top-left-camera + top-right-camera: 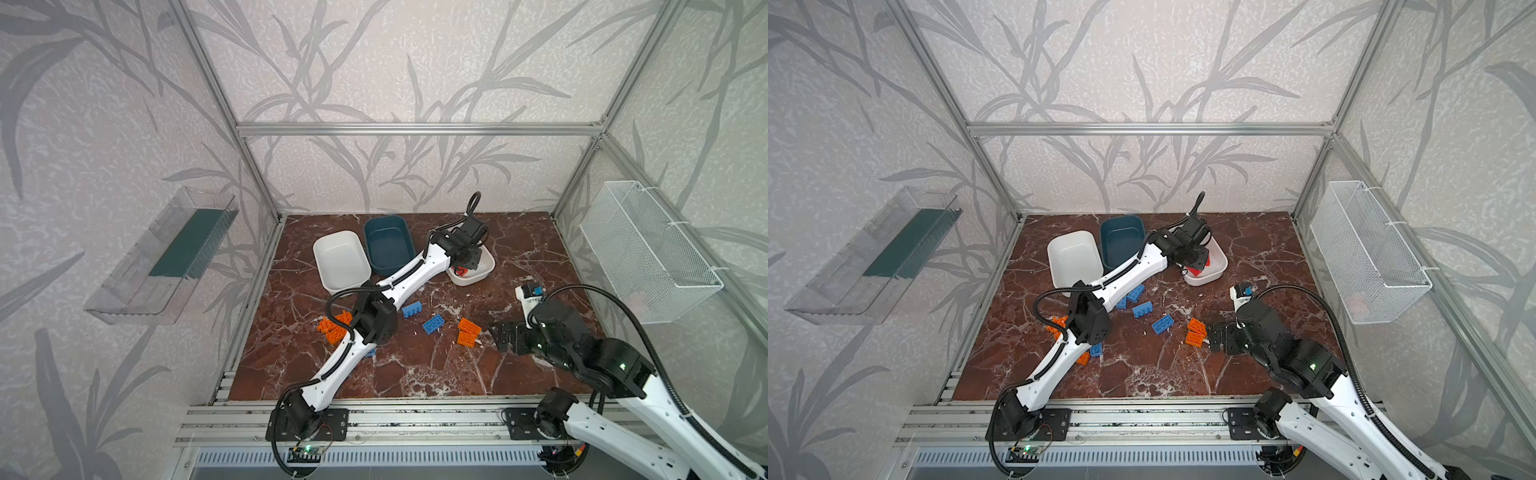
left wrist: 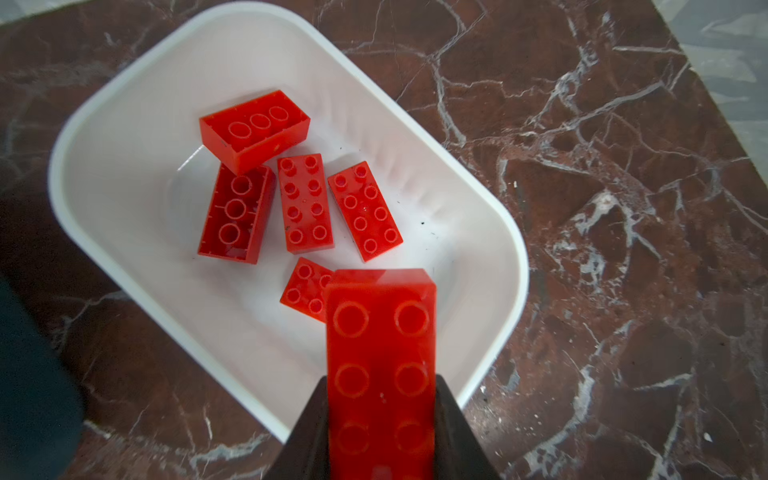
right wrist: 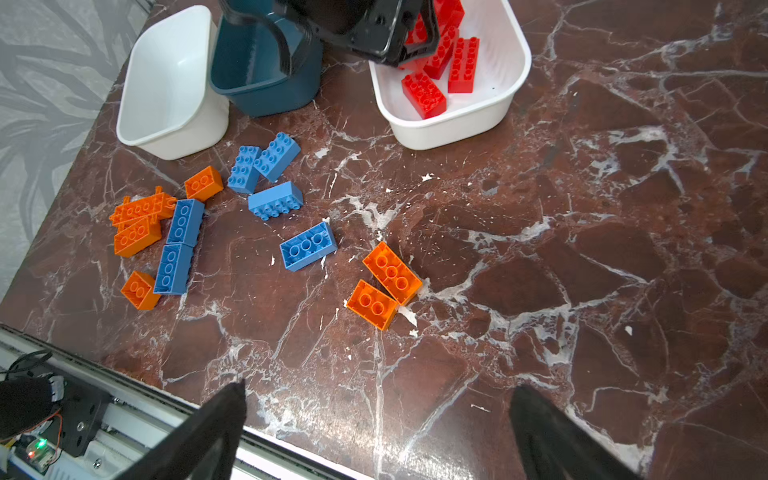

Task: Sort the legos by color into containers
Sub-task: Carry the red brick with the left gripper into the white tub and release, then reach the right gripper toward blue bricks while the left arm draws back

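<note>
My left gripper (image 2: 380,382) is shut on a red lego (image 2: 380,332) and holds it over the near end of a white container (image 2: 515,257). Several red legos (image 2: 305,203) lie inside that container. In both top views the left gripper (image 1: 467,266) (image 1: 1196,266) hangs over this container (image 1: 484,272) at the back right. An empty white container (image 1: 340,259) and a teal container (image 1: 388,245) stand to its left. Blue legos (image 3: 308,245) and orange legos (image 3: 390,272) lie loose on the marble table. My right gripper (image 3: 378,386) (image 1: 500,334) stands open and empty just right of the orange pair (image 1: 468,331).
The left arm (image 1: 399,282) stretches diagonally over the table above a cluster of orange legos (image 1: 334,328) and blue ones (image 1: 412,309). A clear tray (image 1: 166,257) hangs on the left wall, a wire basket (image 1: 648,253) on the right. An aluminium rail (image 1: 415,411) borders the front.
</note>
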Controlling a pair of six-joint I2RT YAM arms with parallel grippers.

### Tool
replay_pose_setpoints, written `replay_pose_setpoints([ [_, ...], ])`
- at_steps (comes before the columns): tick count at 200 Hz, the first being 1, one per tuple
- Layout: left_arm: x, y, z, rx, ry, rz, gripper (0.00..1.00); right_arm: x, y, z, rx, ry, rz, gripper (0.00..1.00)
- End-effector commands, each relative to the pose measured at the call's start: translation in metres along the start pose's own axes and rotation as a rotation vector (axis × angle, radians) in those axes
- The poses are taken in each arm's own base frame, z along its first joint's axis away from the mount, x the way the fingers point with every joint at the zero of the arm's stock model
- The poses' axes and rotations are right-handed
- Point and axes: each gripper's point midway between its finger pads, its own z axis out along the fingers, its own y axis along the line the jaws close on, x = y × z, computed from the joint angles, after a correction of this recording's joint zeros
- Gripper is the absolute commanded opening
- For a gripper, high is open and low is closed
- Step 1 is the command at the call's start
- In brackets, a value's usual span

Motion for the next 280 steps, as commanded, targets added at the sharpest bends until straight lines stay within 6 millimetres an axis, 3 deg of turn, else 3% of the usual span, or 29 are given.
replay_pose_setpoints([
  [1,-0.012,0.008,0.005,0.064,-0.01,-0.055,0.52,-0.004,0.0,0.003,-0.001,0.006,-0.007,0.99],
  [15,-0.016,0.011,0.011,0.123,-0.011,-0.09,0.73,-0.006,-0.002,0.005,0.003,0.013,-0.002,0.99],
  [33,-0.026,0.014,0.007,0.196,-0.016,-0.148,0.82,-0.01,-0.004,0.007,0.016,0.017,-0.009,0.99],
  [81,-0.053,0.009,-0.054,0.227,-0.109,-0.121,0.86,-0.022,-0.002,0.014,0.046,0.024,-0.053,0.99],
  [107,-0.039,0.026,-0.086,0.169,-0.136,-0.123,0.86,-0.022,0.003,0.026,0.04,0.05,-0.049,0.97],
  [134,0.001,0.057,-0.119,0.077,-0.152,-0.157,0.87,-0.016,0.008,0.047,0.038,0.106,-0.03,0.93],
  [191,0.137,0.146,-0.178,-0.206,-0.087,-0.268,0.93,-0.026,0.052,0.097,-0.054,0.16,-0.048,0.9],
  [210,0.172,0.164,-0.195,-0.244,-0.084,-0.315,0.95,-0.031,0.072,0.117,-0.063,0.187,-0.077,0.92],
  [238,0.21,0.182,-0.208,-0.276,-0.1,-0.39,0.96,-0.035,0.102,0.153,-0.072,0.215,-0.088,0.92],
  [280,0.239,0.192,-0.217,-0.267,-0.13,-0.466,0.97,-0.042,0.126,0.212,-0.024,0.237,-0.018,0.89],
])
